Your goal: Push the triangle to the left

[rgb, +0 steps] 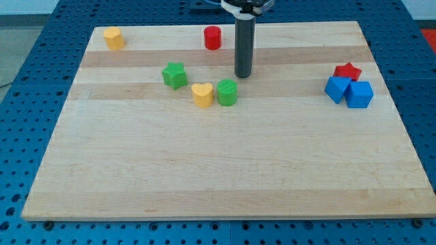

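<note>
Blue triangle (337, 89) sits well right of my tip (244, 76); pincer state cannot be told.

Pale wooden surface (225, 170) with lengthwise plank grain fills most of the view. It sits on a blue perforated base (41, 54) with a regular hole grid, visible on all four sides. Light is even and soft, with faint shadows. A strip of grey floor (20, 10) shows at the view's top left.

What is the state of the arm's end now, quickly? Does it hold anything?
No gripper: my tip holds nothing, touches no block, and stands just up-right of the green block.
</note>
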Robot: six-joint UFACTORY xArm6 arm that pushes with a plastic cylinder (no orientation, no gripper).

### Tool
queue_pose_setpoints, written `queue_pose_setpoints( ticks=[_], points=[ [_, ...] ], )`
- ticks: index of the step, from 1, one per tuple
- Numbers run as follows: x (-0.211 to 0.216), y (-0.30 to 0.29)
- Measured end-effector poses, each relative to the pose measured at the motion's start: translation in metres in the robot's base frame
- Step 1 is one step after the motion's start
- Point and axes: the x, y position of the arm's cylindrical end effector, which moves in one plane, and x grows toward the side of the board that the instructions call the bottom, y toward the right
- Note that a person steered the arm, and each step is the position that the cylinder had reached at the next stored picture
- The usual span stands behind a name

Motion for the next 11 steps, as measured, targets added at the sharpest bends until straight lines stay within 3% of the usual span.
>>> queue_pose_setpoints(
  ticks=[1, 2, 4, 5, 6, 7, 9, 10, 11],
  points=[
    [0.000, 0.002],
    [-0.011, 0.049],
    [-0.086, 0.157],
    [-0.086, 0.275],
    [-0.081, 0.313],
    [-0.065, 0.314],
    [0.028, 0.312],
    [0.055, 0.305],
    [0.059, 0.234]
  ],
)
